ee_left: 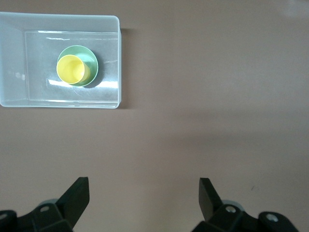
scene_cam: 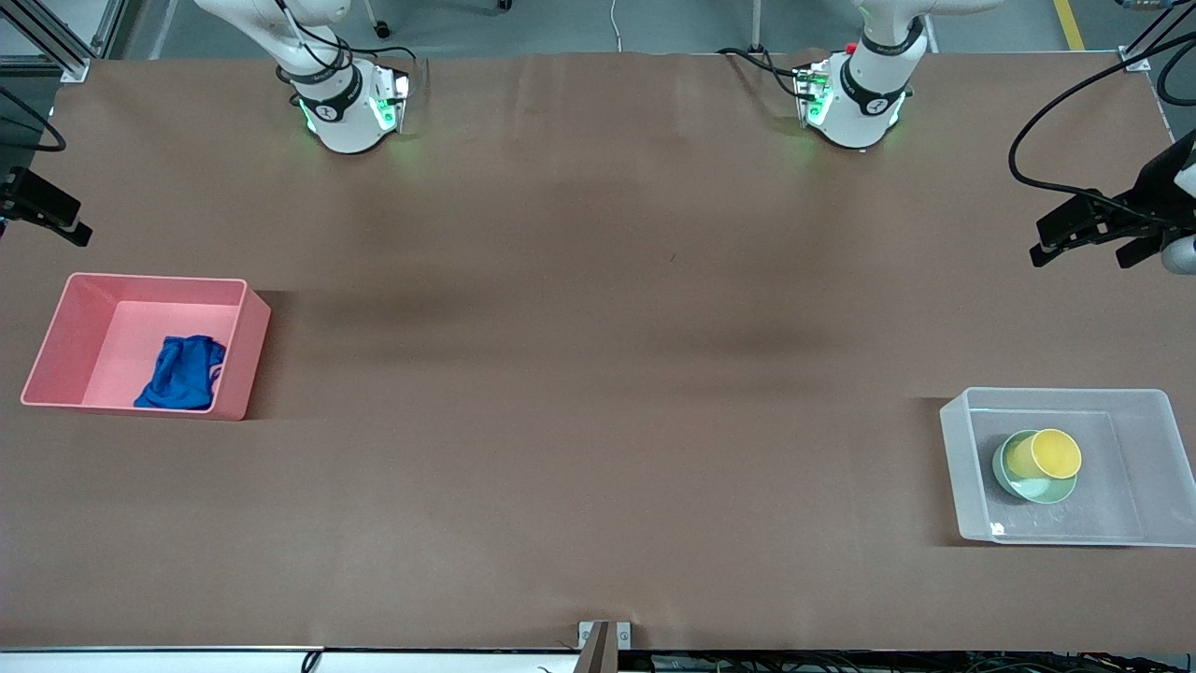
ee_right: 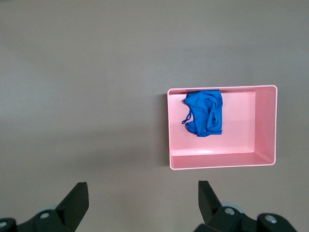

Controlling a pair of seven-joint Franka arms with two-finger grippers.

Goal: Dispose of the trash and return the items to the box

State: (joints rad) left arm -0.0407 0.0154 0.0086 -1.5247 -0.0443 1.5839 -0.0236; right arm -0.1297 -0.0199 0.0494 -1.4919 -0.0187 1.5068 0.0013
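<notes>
Now the yellow cup (scene_cam: 1054, 455) lies tipped in the green bowl (scene_cam: 1032, 481), both claws (ee_left: 144, 193) (ee_right: 143, 195) spread

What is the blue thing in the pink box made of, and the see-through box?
The blue wad looks like soft matte cloth: it lies crumpled, with a thin string. The see-through box seems glossy clear plastic: light glints off it, and the cup inside shows through.

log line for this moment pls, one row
trash: blue wad in pink bin | items: yellow cup in green bowl in clear box | left gripper open | right gripper open
</notes>
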